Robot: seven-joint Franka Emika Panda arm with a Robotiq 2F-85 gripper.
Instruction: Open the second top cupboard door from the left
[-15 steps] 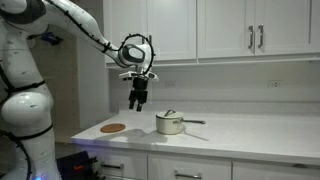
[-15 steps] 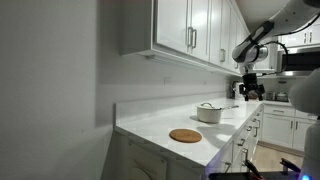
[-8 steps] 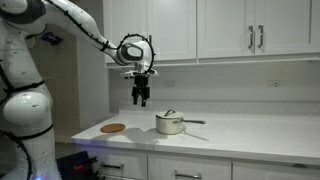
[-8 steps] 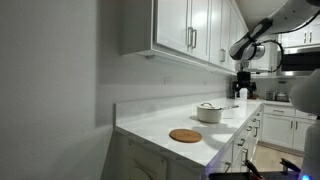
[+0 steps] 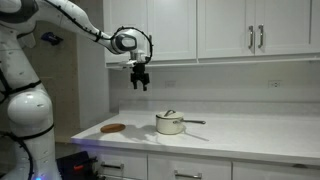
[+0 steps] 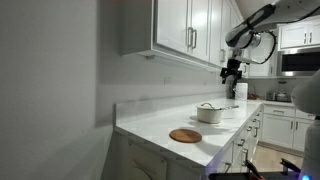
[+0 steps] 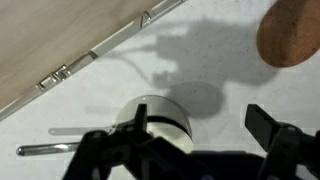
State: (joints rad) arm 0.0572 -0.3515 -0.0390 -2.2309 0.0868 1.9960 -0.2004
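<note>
The white top cupboards run along the wall in both exterior views. The second door from the left (image 5: 172,28) is shut; it also shows in an exterior view (image 6: 200,30). My gripper (image 5: 140,82) hangs open and empty just below the cupboards' lower edge, under the seam between the first and second doors, fingers pointing down. It also shows in an exterior view (image 6: 232,76). In the wrist view the open fingers (image 7: 200,135) frame the counter below, and the floor beyond the counter's edge fills the upper left.
A white lidded pot (image 5: 170,123) with a long handle stands on the white counter (image 5: 250,135), seen also in the wrist view (image 7: 160,118). A round wooden trivet (image 5: 113,128) lies at the counter's left end. Lower drawers run beneath.
My gripper has risen from above the counter to just below the cupboards and shifted slightly toward the first doors. Pot and trivet have not moved.
</note>
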